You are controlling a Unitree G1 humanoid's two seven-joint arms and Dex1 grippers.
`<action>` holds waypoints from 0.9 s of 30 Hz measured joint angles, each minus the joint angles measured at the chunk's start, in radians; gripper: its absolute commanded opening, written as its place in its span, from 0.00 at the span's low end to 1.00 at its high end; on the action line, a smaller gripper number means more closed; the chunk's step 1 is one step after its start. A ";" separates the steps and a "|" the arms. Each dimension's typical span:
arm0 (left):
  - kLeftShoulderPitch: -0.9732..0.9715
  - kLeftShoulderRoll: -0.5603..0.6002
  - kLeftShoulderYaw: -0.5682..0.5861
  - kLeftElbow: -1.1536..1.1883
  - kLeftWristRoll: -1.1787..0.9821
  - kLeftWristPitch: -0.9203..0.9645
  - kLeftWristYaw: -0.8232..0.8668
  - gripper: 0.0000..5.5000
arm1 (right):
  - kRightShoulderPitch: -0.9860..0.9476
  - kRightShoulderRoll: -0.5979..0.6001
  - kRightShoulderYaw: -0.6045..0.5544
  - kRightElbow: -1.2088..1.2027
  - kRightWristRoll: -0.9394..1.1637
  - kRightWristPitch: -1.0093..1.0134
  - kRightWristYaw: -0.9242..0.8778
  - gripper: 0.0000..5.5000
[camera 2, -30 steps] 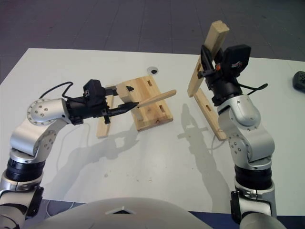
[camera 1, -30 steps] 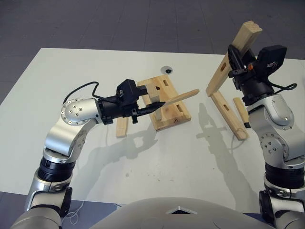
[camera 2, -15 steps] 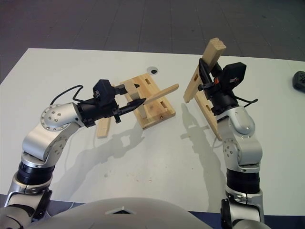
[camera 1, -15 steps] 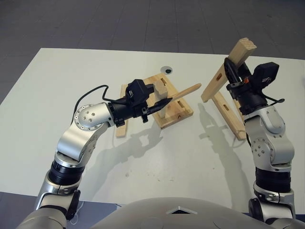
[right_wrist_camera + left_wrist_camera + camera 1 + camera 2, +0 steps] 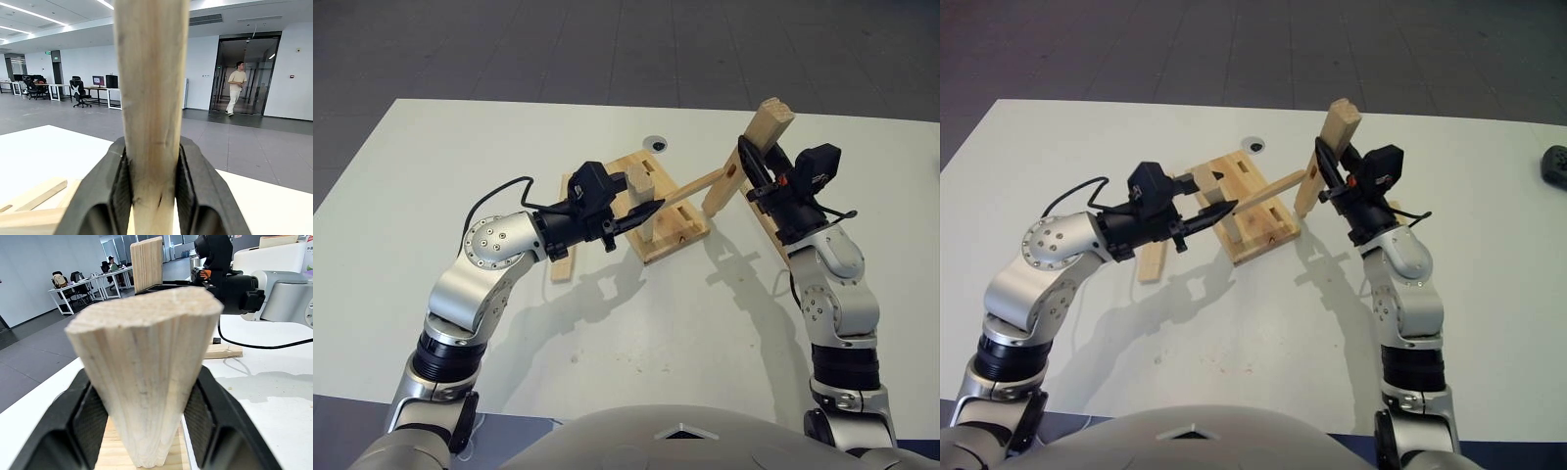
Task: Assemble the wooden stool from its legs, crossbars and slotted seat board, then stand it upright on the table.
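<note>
wooden leg (image 5: 771,117), pinched by right gripper (image 5: 754,164), has reached crossbar (image 5: 690,192) sticking out of leg clamped in left gripper (image 5: 641,213), just beside seat board (image 5: 677,231); joint ready

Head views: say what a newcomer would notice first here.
The two arms meet in the air above the white table. The left gripper holds a thick upright leg with a thin crossbar, whose far end reaches the thick leg clamped at a tilt in the right gripper. Just under them lies the slotted seat board.
</note>
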 measured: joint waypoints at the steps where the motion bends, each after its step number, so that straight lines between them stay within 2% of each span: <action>1: 0.004 0.000 -0.001 -0.002 0.001 -0.001 0.002 0.37 | 0.000 0.004 0.005 0.000 -0.003 -0.001 0.003 0.19; 27: 0.039 -0.004 -0.033 -0.009 0.039 -0.061 0.033 0.37 | 0.021 0.019 0.033 -0.117 -0.051 0.006 0.030 0.19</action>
